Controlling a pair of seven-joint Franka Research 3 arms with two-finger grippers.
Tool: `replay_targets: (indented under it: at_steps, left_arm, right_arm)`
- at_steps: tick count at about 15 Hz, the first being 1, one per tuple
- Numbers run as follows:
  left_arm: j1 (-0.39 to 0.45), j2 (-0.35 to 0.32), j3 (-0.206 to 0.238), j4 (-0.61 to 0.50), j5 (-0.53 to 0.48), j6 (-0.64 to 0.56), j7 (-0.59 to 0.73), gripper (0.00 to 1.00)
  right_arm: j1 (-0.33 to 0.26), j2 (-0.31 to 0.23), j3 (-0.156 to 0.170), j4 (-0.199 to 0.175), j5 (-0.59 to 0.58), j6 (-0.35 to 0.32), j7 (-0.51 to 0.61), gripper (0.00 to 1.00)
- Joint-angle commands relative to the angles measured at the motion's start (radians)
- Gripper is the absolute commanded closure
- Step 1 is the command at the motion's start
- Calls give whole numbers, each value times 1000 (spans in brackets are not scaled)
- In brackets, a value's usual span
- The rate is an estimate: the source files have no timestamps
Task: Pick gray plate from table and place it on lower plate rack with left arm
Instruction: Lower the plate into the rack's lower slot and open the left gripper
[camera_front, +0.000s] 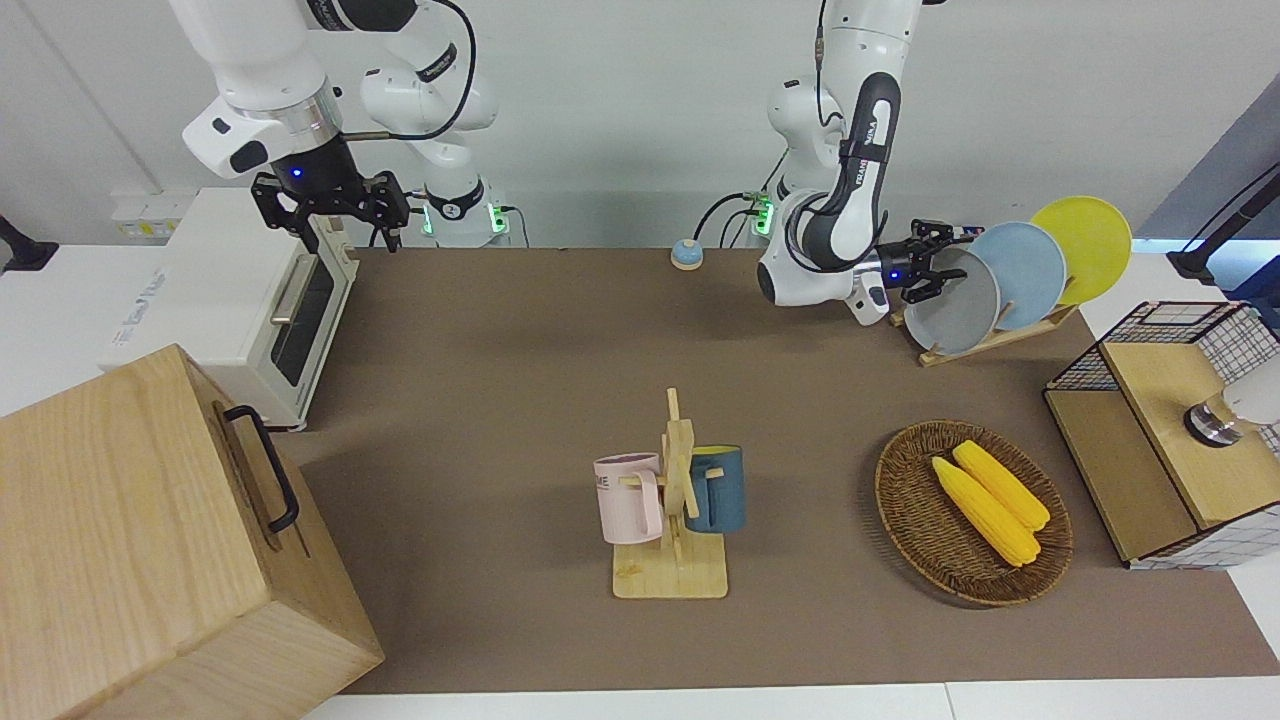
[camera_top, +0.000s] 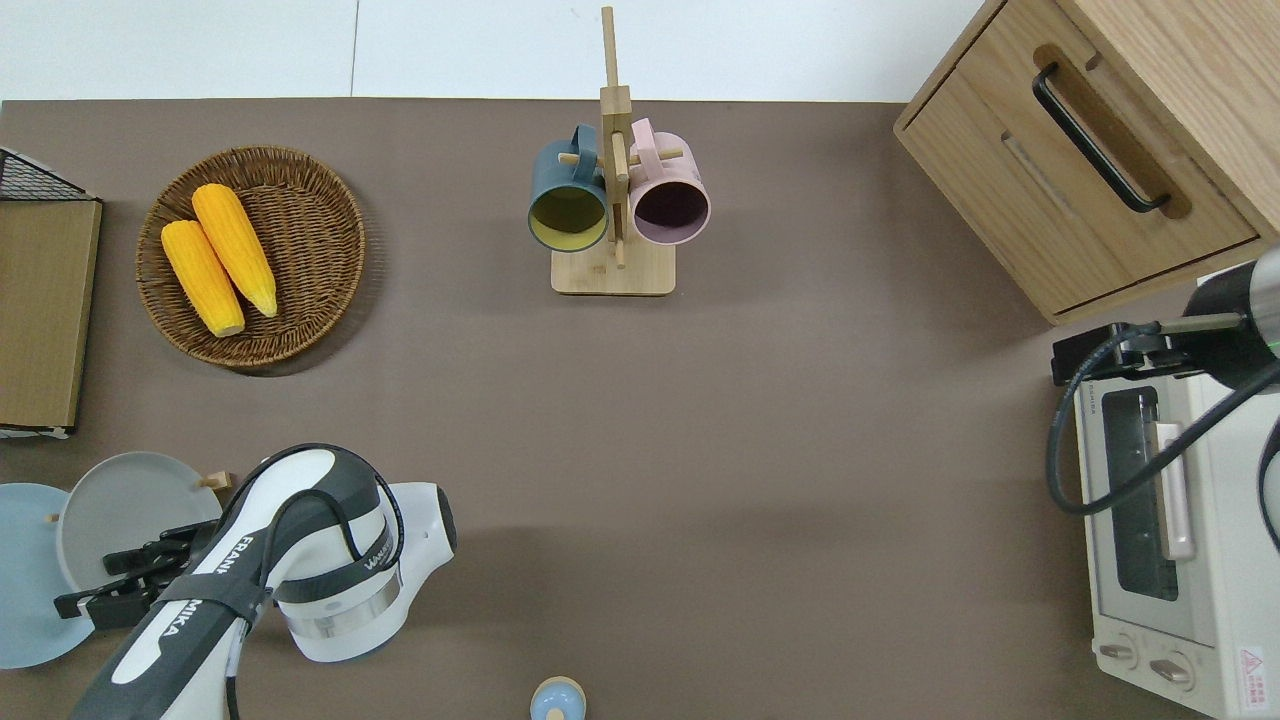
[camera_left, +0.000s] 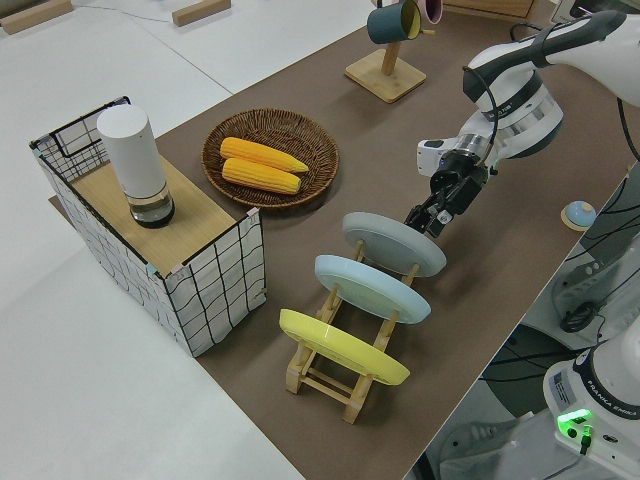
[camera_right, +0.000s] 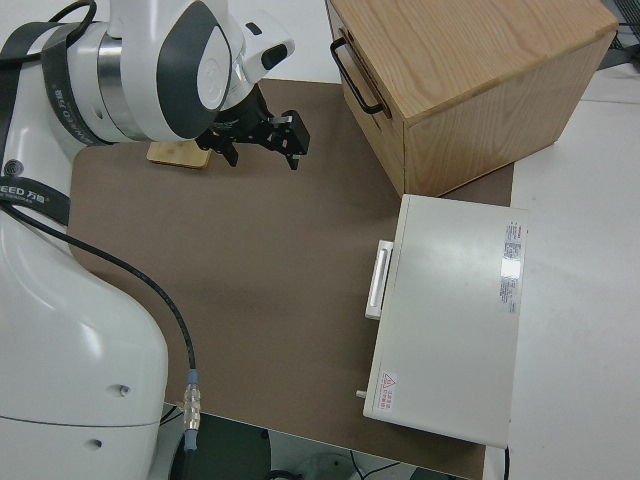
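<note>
left claw (camera_left: 432, 214) releases gray plate's (camera_left: 385, 240) robot-side rim | plate leans in rack (camera_left: 340, 375) end slot, nearest table centre | right arm parked, claw open

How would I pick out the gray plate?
Find the wooden rack at the left arm's end of the table, holding three plates on edge. The gray plate stands beside the blue plate, at the left gripper; the yellow plate stands at the opposite end.
</note>
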Motion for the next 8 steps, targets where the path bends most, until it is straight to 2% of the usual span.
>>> replay_targets:
  at_steps: [1,4,8]
  left_arm:
    - [-10,19,3,14,18,-14,-19,9]
    - [-16,19,3,16,21,-27,-12,9]
    - [-51,12,0,85,-3,-69,71,7]
  right_arm:
    - [7,0,-6,6,3,-1,4,17]
    - [7,0,-6,6,3,-1,4,17]
    - [7,0,-6,6,3,-1,4,17]
